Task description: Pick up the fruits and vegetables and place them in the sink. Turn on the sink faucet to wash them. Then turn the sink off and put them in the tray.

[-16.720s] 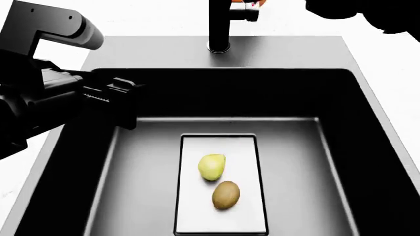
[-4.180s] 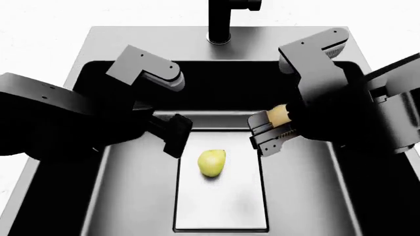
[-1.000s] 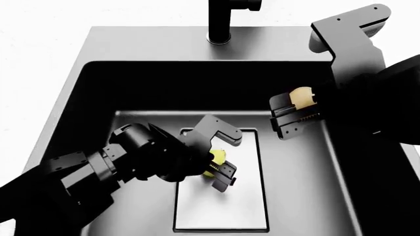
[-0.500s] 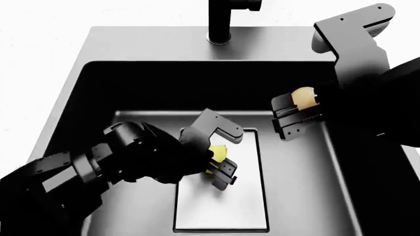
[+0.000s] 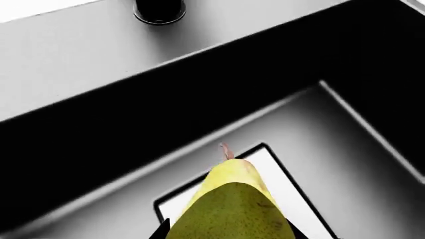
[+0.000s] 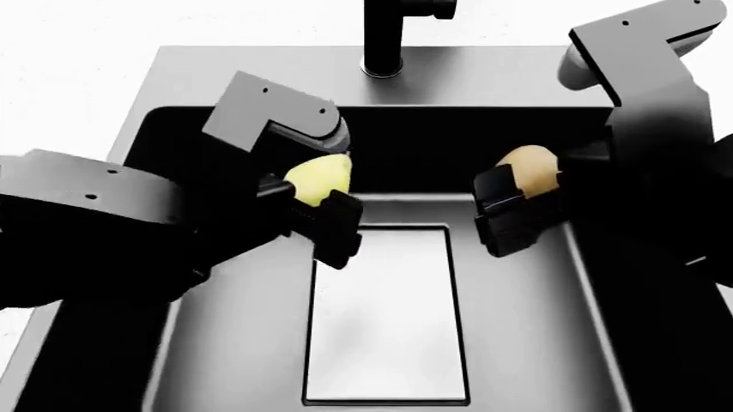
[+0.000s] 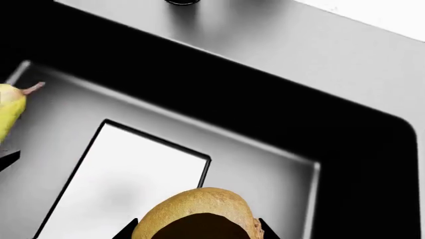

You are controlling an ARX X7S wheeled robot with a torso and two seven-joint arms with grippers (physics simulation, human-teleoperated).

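**A:** Pear (image 6: pixel 318 178) sits pinched in the left gripper (image 6: pixel 311 209), and the brown oval fruit (image 6: pixel 528 166) is clamped in the right gripper (image 6: pixel 517 209). Both hang above the sink (image 6: pixel 481 79), over its basin, with the drain plate (image 6: pixel 385 313) bare below.

**B:** So what could spoil it now?

**A:** Mainly a slip. The left wrist view shows the pear's (image 5: pixel 231 209) narrow stemmed end poking out beyond the jaws, so the hold seems to be on its rounded, smooth body; a quick swing might squeeze it loose.

**B:** And the right one?

**A:** The oval (image 7: pixel 198 213) looks seated more deeply, though its surface is curved too. Also, the two grippers are near each other, so they could knock together.

**B:** And the tray?

**A:** It isn't in view. I judge both arms must clear the sink wall and the faucet (image 6: pixel 387 36).
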